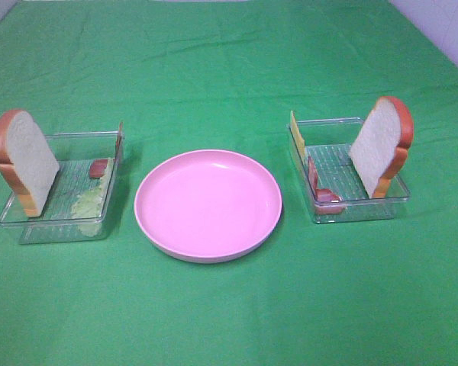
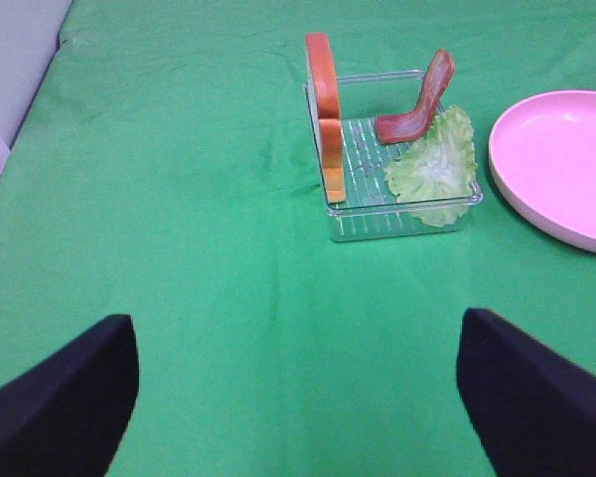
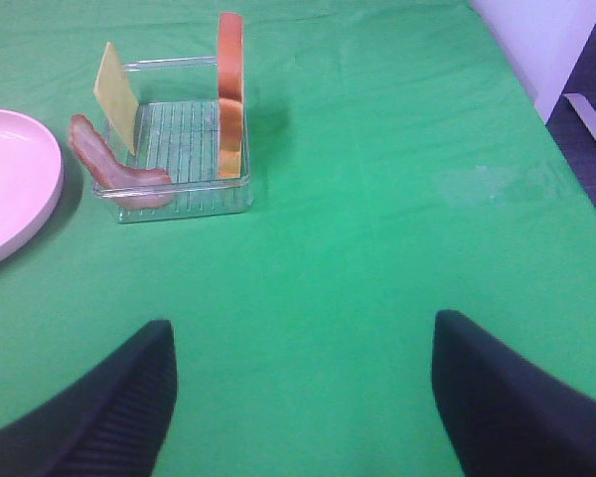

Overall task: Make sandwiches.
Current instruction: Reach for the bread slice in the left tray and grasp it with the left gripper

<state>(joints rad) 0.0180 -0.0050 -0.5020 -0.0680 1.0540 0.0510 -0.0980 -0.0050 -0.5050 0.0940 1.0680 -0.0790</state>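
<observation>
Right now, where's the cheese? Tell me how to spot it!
Find the big pink plate in the middle. In the clear tray on its right, the cheese leans against the wall nearest the plate. It's the only thin yellow square.

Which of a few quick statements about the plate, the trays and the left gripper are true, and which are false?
1. The plate holds a bread slice. False: nothing lies on it.
2. The lettuce lies in the left tray. True.
3. The cheese is in the left tray. False: it leans in the right tray.
4. The left bread and the right bread each stand on edge in a tray. True.
5. The left gripper is shut. False: it is open and holds nothing.
</observation>
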